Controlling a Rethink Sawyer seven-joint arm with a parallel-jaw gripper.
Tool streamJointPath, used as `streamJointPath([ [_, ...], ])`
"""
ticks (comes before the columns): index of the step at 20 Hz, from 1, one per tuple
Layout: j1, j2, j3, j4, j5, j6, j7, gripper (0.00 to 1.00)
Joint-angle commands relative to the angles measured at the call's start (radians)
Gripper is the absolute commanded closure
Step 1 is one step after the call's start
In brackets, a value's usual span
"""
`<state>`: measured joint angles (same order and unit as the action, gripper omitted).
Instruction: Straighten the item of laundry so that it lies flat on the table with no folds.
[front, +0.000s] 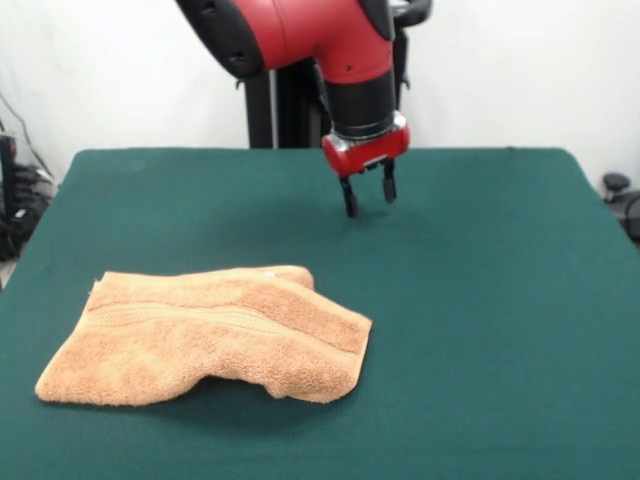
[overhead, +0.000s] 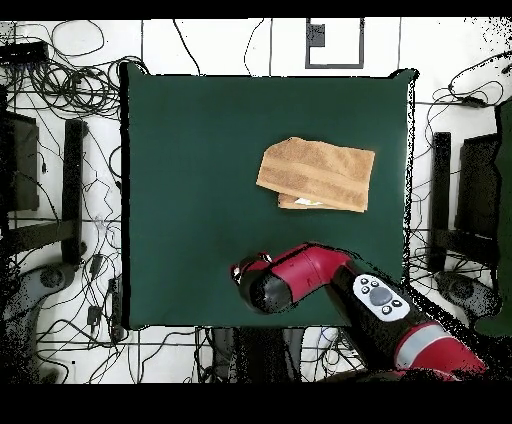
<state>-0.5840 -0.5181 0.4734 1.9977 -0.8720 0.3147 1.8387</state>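
Note:
The orange-tan terry towel (front: 205, 335) lies on the green table (front: 480, 300) at the front left of the front view, folded over on itself with a woven band stripe across it. In the overhead view the towel (overhead: 316, 174) sits right of the table's (overhead: 200, 150) centre, with a lower layer showing at its bottom edge. My gripper (front: 368, 197) hangs open and empty above the table's far middle, well apart from the towel. In the overhead view the arm only partly hides the gripper; its end shows by the red and black wrist (overhead: 262, 284) near the table's bottom edge.
The arm's red and black links (overhead: 400, 320) reach in from the bottom right of the overhead view. Cables and black stands (overhead: 70, 200) lie on the floor round the table. Dark gear sits past the table's edge (front: 615, 190).

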Motion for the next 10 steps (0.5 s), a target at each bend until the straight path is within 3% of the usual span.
streamJointPath([
  [1, 0.023, 0.035, 0.128, -0.016, -0.036, 0.128, -0.217, 0.00],
  [10, 0.031, 0.045, 0.146, -0.034, -0.034, 0.162, -0.217, 0.00],
])
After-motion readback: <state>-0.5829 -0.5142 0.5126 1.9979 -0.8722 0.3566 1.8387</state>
